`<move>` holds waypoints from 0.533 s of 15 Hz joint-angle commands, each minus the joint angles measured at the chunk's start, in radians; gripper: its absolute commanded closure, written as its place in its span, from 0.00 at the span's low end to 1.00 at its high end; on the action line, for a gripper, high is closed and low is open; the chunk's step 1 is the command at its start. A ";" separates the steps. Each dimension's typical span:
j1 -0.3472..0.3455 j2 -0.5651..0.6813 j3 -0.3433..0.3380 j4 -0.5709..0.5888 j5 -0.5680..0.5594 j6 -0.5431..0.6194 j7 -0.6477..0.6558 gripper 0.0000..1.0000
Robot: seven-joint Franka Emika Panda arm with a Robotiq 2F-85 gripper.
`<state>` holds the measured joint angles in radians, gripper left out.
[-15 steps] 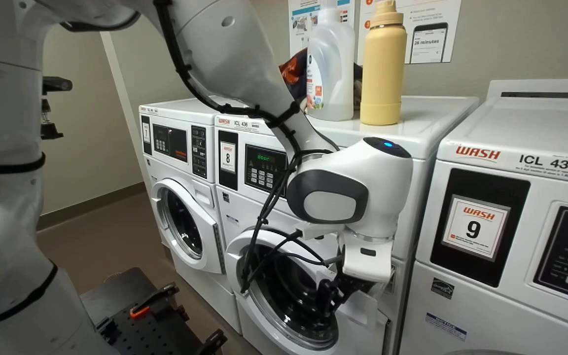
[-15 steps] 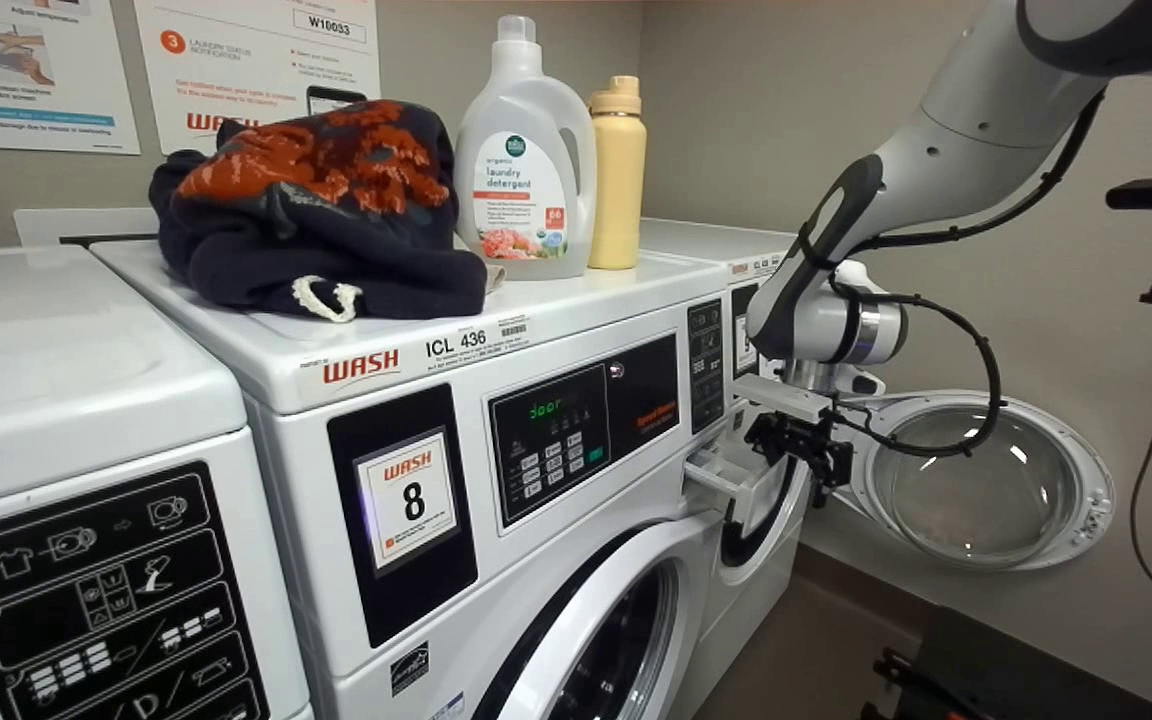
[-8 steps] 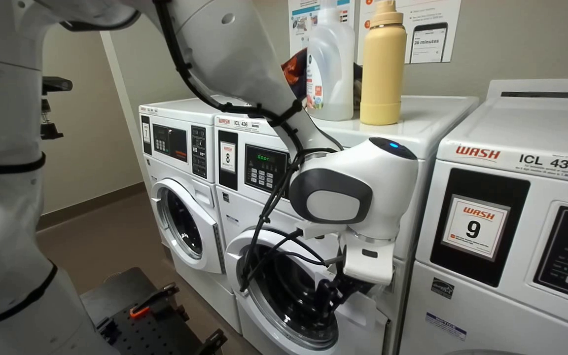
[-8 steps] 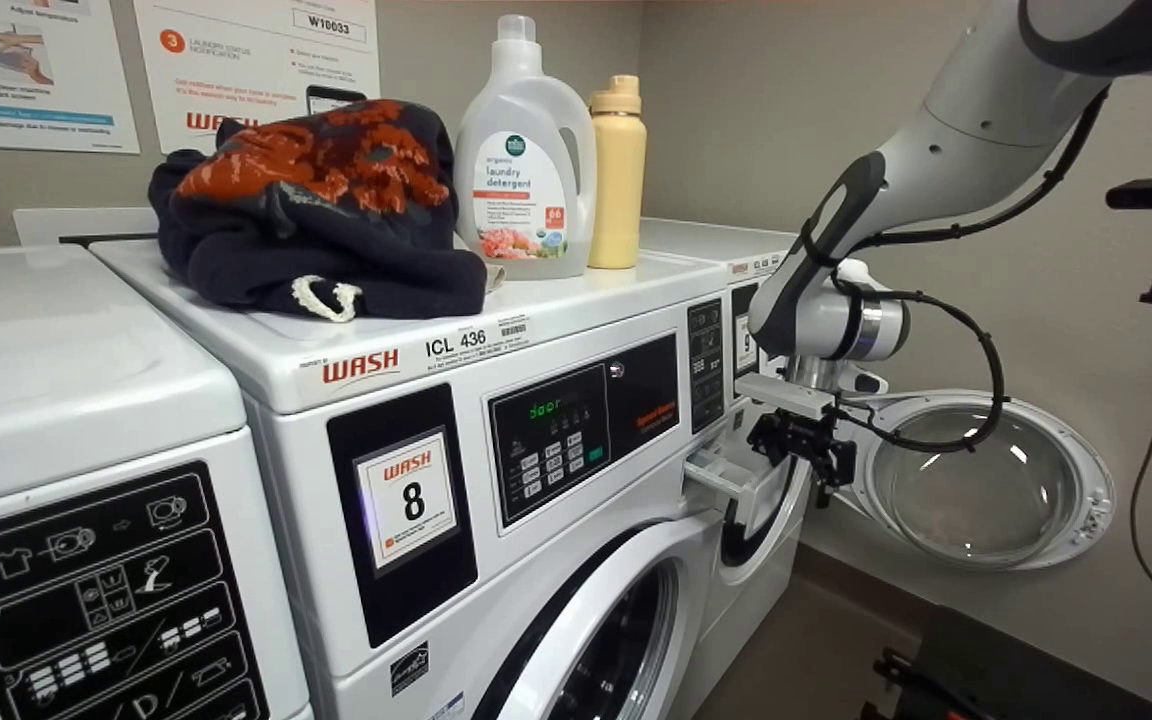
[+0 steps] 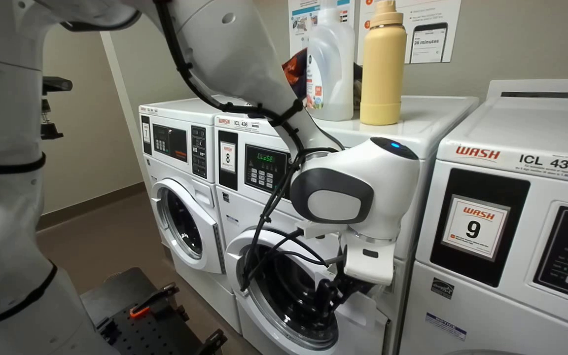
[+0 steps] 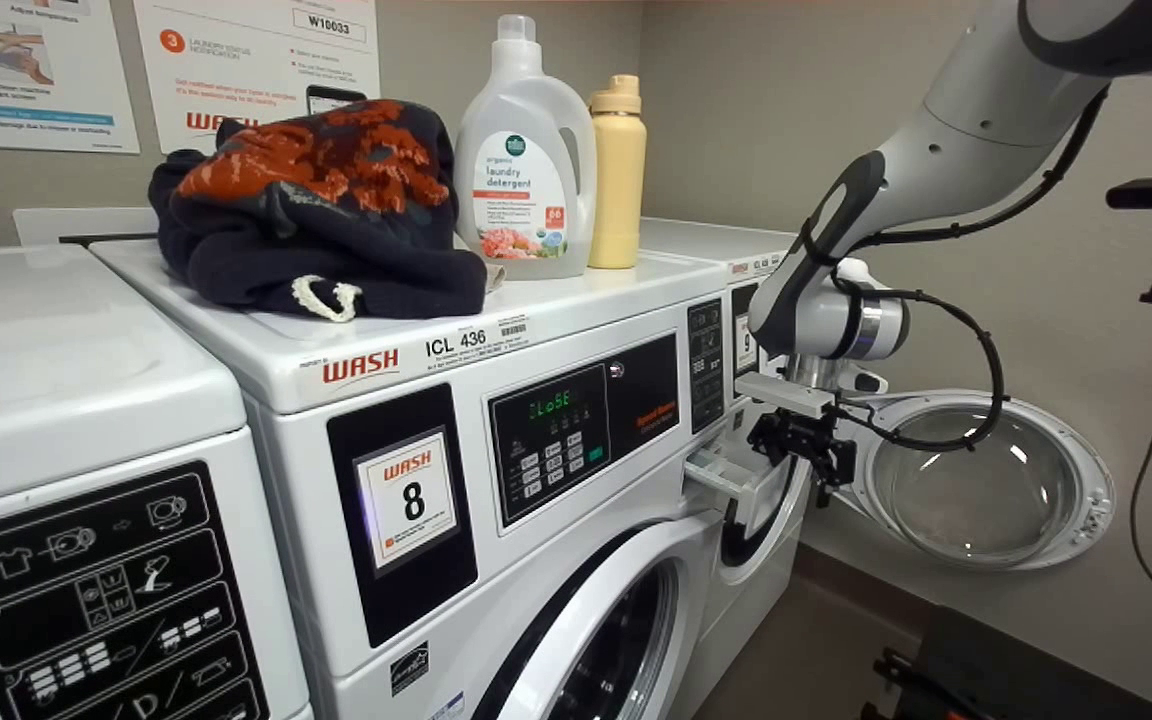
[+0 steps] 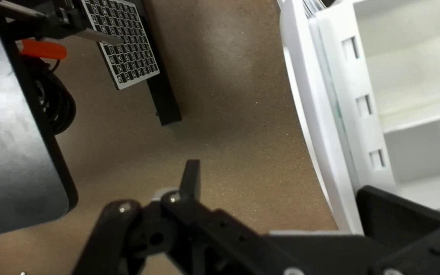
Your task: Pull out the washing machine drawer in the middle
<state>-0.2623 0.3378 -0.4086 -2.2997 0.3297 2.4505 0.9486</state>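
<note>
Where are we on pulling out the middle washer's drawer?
Done: the drawer stands out from washer 8, compartments exposed in the wrist view. In hand: the tool, wide open, appears to straddle the drawer front, one finger inside, not clamping. Left: probably just backing off, unless more travel is wanted; full extension can't be judged.

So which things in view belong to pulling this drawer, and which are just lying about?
For the job:
White rectangular plastic drawer, sticking out
White boxy front-loading washing machine marked 8
Black two-fingered claw, open

Just about, on that machine's top:
Crumpled navy-and-orange cloth bundle
Translucent plastic detergent bottle, with a handle
Yellow cylindrical bottle
</note>
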 commanded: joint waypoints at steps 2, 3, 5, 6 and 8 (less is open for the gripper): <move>-0.025 -0.002 0.007 -0.044 0.018 0.028 0.011 0.00; -0.025 -0.009 0.007 -0.049 0.023 0.039 0.007 0.00; -0.028 -0.025 0.006 -0.061 0.034 0.058 0.000 0.00; -0.028 -0.034 0.006 -0.069 0.040 0.066 -0.002 0.00; -0.028 -0.049 0.007 -0.082 0.049 0.084 -0.006 0.00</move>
<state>-0.2660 0.3252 -0.4076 -2.3204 0.3685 2.4850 0.9486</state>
